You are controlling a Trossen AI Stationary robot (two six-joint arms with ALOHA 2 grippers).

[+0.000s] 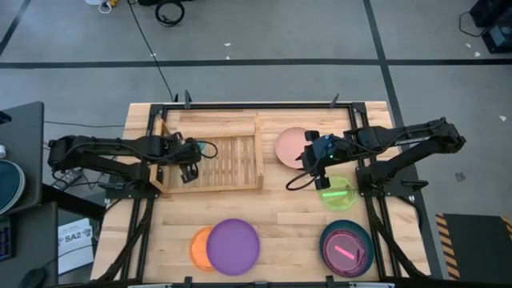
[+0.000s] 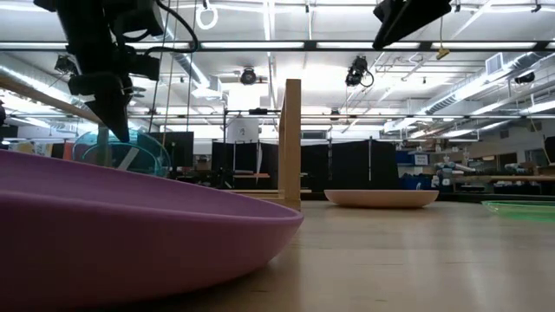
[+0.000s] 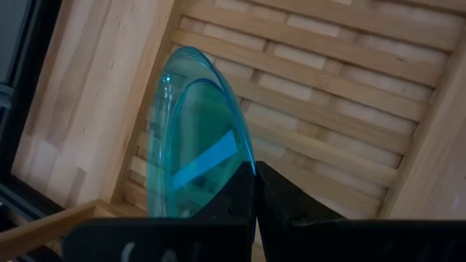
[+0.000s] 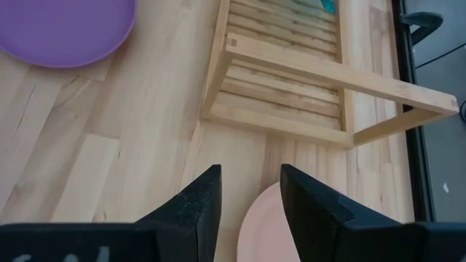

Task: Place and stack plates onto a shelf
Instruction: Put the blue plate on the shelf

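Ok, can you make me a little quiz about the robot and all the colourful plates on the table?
1. True or false: the left gripper is shut on the see-through blue plate, holding it on edge over the shelf.
2. Which plate sits right under the open right gripper? A) purple B) pink C) green
3. Fill in: the big purple plate lies partly on top of an ______ plate.

Key: 1 true. 2 B, the pink plate. 3 orange, the orange plate.
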